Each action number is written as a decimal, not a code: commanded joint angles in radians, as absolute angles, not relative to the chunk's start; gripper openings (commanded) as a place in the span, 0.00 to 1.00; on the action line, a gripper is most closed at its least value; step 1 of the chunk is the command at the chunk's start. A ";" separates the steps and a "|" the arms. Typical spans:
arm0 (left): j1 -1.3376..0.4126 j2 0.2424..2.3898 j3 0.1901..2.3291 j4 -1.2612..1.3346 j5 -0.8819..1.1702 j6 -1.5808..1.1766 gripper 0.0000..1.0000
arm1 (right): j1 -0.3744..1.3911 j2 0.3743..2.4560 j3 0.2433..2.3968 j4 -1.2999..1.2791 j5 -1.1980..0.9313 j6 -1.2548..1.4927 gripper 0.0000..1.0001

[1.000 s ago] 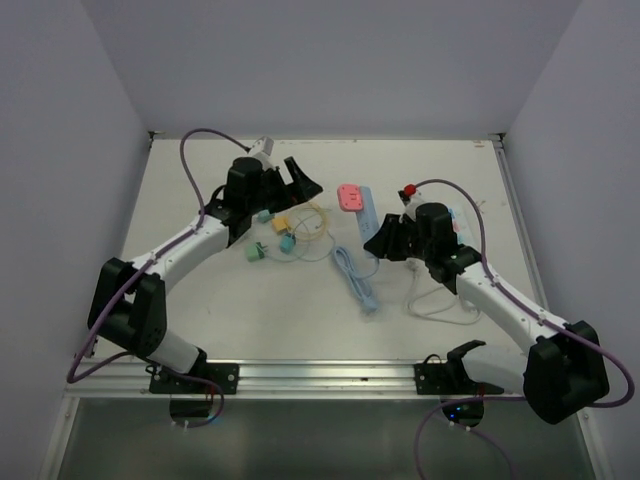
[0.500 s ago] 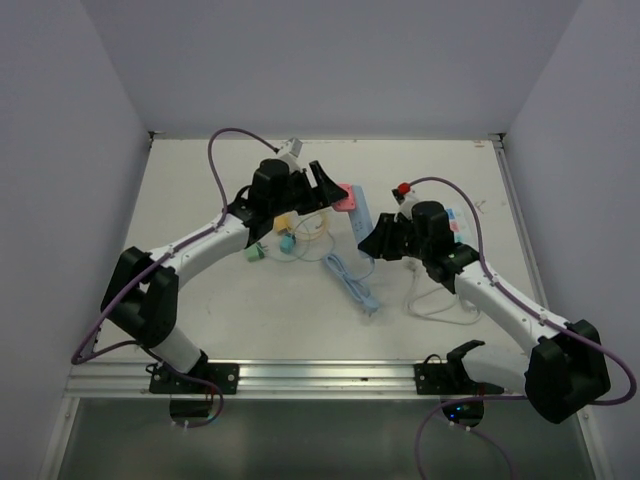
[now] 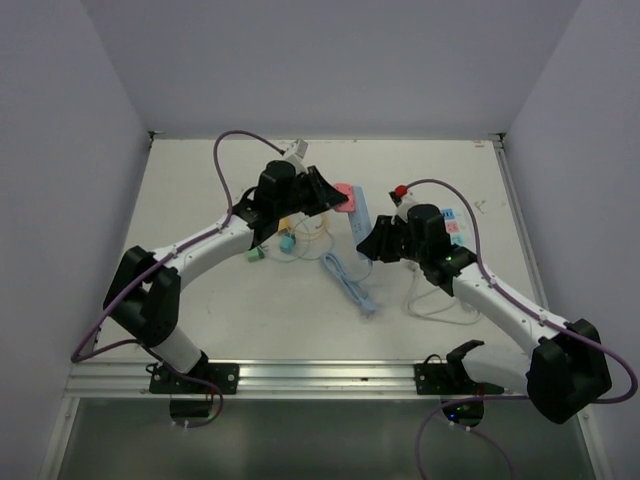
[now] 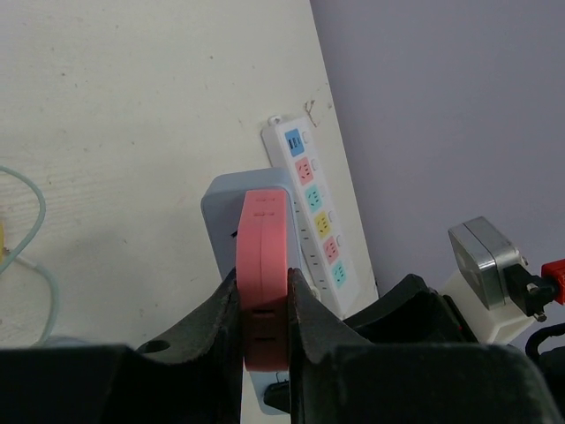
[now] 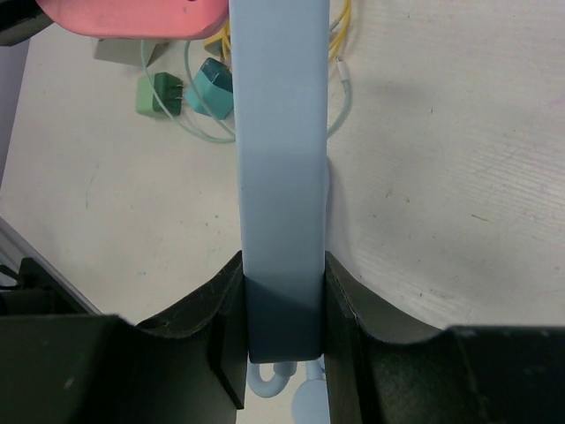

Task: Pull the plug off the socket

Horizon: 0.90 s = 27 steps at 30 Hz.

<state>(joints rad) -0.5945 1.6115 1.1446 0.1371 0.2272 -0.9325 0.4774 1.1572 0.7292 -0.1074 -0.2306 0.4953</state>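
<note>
Where the two arms meet over the surface (image 3: 250, 300), we list the following.

1. Pink plug (image 4: 265, 230): seated in the far end of the blue socket strip (image 5: 278, 132), pinched on both flat sides by the left hand (image 4: 263, 300).
2. The strip itself: we find its near, cable end clamped between the fingers of the right hand (image 5: 282, 305).
3. White strip (image 4: 311, 208) with coloured outlets: lies well to the right of the blue one.
4. Green plug (image 5: 160, 94) and teal plug (image 5: 212, 88): loose among pale cables, left of the blue strip.
</note>
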 commanded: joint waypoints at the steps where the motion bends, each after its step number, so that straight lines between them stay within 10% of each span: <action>1: -0.588 1.531 1.151 0.129 0.175 -0.908 0.00 | 0.468 1.127 0.712 -0.094 -0.072 0.509 0.00; 27: -0.310 1.169 0.681 0.051 0.172 -0.819 0.00 | 0.324 1.279 0.753 -0.066 -0.064 0.522 0.00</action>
